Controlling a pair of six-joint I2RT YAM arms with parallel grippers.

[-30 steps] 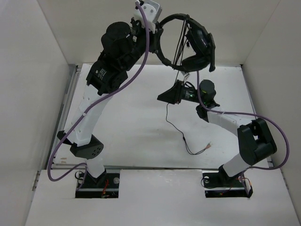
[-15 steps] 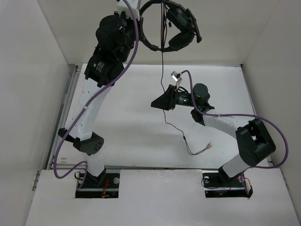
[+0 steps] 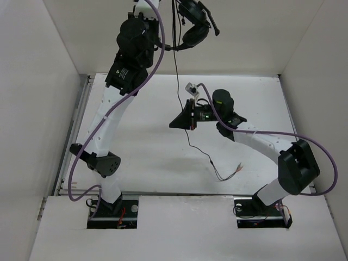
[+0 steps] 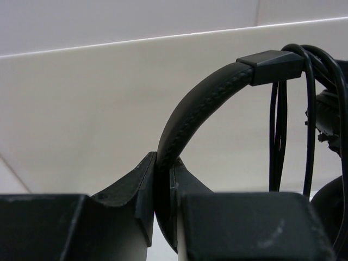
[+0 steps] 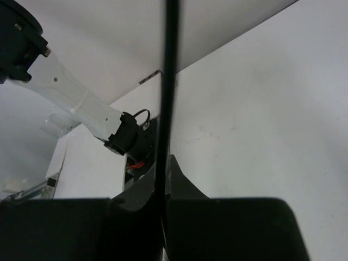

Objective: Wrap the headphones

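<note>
The headphones [image 3: 193, 24] look partly wrapped. Nearest, the loose tail of the cord [image 3: 215, 166] trails across the counter [image 3: 136, 157], so much winding is left. Farther in, the right gripper [image 3: 180, 122] has its fingers clenched on the cord. Farthest, the left gripper [image 4: 163, 187] fingers clamp the headband [image 4: 201, 98] high above the counter, with a few cord turns over it.

Headphones [image 3: 193, 24] hang high at the back, cord [image 3: 176, 70] running down between right fingers [image 3: 182, 119] onto the table [image 3: 141, 157].
</note>
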